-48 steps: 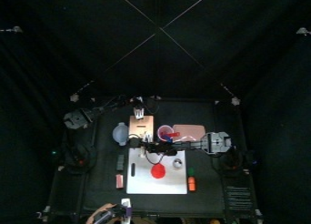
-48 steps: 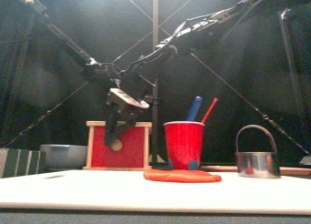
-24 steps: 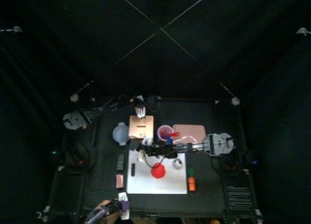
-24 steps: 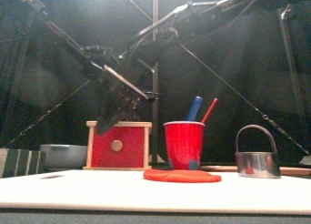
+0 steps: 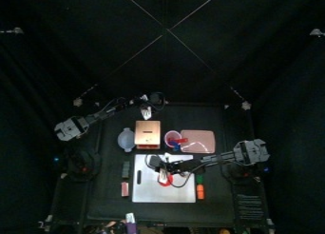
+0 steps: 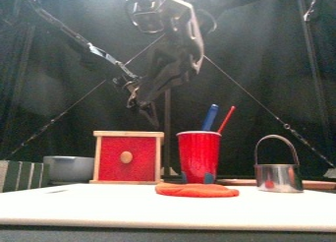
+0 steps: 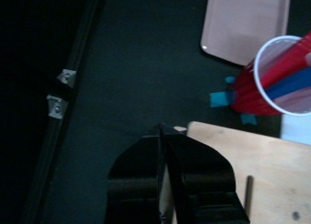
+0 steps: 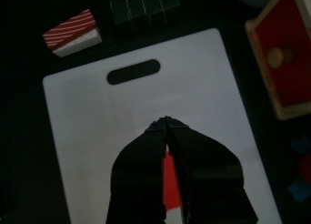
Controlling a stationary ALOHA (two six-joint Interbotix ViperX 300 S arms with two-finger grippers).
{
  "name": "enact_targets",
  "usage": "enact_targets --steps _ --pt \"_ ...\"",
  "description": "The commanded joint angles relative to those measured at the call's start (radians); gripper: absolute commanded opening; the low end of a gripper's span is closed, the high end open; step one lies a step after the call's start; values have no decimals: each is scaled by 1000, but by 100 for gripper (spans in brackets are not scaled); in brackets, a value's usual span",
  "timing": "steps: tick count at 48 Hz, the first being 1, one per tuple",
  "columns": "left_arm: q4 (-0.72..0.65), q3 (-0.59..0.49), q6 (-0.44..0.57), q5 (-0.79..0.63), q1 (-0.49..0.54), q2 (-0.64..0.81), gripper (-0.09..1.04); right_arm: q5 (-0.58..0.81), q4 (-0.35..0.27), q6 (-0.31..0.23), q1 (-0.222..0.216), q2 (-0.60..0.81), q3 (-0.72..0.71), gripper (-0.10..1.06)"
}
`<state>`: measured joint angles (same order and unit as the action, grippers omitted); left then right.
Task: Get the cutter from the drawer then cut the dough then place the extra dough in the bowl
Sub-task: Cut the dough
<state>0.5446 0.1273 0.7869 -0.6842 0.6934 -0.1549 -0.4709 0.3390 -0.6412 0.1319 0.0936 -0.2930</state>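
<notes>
The red dough disc (image 6: 197,190) lies flat on the white cutting board (image 6: 79,202), which also shows in the top view (image 5: 178,193). The metal cutter (image 6: 277,168) stands upright at the board's right side. Behind are the wooden box (image 6: 128,156) with its red drawer front shut, and the blue-grey bowl (image 6: 69,168) to its left. My right gripper (image 6: 165,81) hangs shut high above the board; in the right wrist view (image 8: 165,124) it is empty, with dough showing below it. My left gripper (image 7: 162,128) is shut and empty over bare table behind the box.
A red cup (image 6: 199,155) holding a blue and a red toy knife stands right of the box, with the pink tray (image 5: 200,139) beyond it. Off the board's left edge lie dark green sushi blocks (image 8: 144,6) and a red-and-white striped toy (image 8: 69,32).
My right gripper has lifted away from the drawer front, rising and coming forward over the board. The left arm has risen. Dough and cutter have not moved.
</notes>
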Motion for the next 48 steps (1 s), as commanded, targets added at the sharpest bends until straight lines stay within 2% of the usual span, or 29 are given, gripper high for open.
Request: enact_targets --steps 1,7,20,31,37,46,48 --pt "26 32 -2 61 -74 58 41 -2 -48 0 12 -135 -67 24" --pt "52 109 -5 187 -149 103 41 -23 -89 -2 28 -222 -164 24" --pt "147 322 -3 583 -342 232 41 -46 -140 -2 28 -354 -330 24" --pt "204 457 -2 793 -526 305 40 -107 -143 0 21 -431 -408 25" --pt "189 555 11 989 -663 302 41 -138 -143 6 14 -456 -433 25" --pt "158 669 -23 1275 -795 278 41 -167 -135 14 12 -476 -442 26" --pt "169 681 -41 1302 -813 273 41 -175 -135 14 12 -474 -445 26"
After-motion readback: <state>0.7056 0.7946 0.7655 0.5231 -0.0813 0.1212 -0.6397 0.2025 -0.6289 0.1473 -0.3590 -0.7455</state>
